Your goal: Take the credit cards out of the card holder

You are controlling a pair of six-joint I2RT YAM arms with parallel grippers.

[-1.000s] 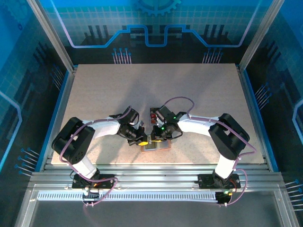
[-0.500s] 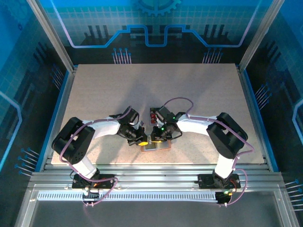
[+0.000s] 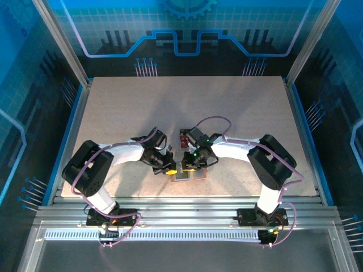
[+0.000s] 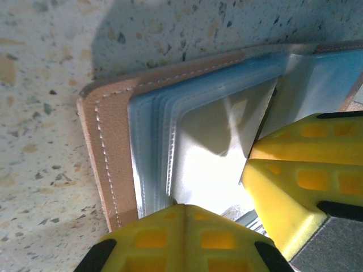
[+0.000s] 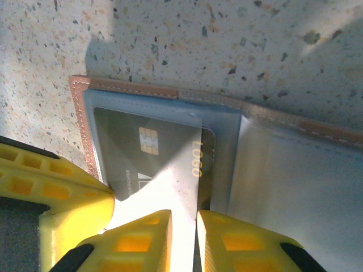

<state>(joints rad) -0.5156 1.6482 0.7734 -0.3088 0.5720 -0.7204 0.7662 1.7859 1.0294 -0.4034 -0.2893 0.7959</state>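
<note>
"Two questions: where is the card holder (image 4: pixel 108 153) lying, and what is the left gripper (image 3: pixel 169 168) doing?"

"I'm seeing the holder lying open and flat near the front edge of the table (image 3: pixel 238 107), between the two grippers. The left one is pressed together, with its yellow fingers (image 4: pixel 181 238) sitting over the pale blue-grey sleeves (image 4: pixel 210 130), just inside the brown stitched border. Whether a sleeve is caught between them, I cannot tell."

"And the right gripper (image 5: pixel 196 226)?"

"I'm looking down it now. Its fingers are standing nearly together, and a bright pale strip is running into the slim gap between them. I cannot tell whether it is pinching anything. Just beyond the tips a dark credit card (image 5: pixel 153 153) with a gold chip is lying inside a clear sleeve of the holder."

"Anything else around?"

"A small red thing (image 3: pixel 182 137) is lying on the table just beyond the right gripper — too small to make out."
</note>
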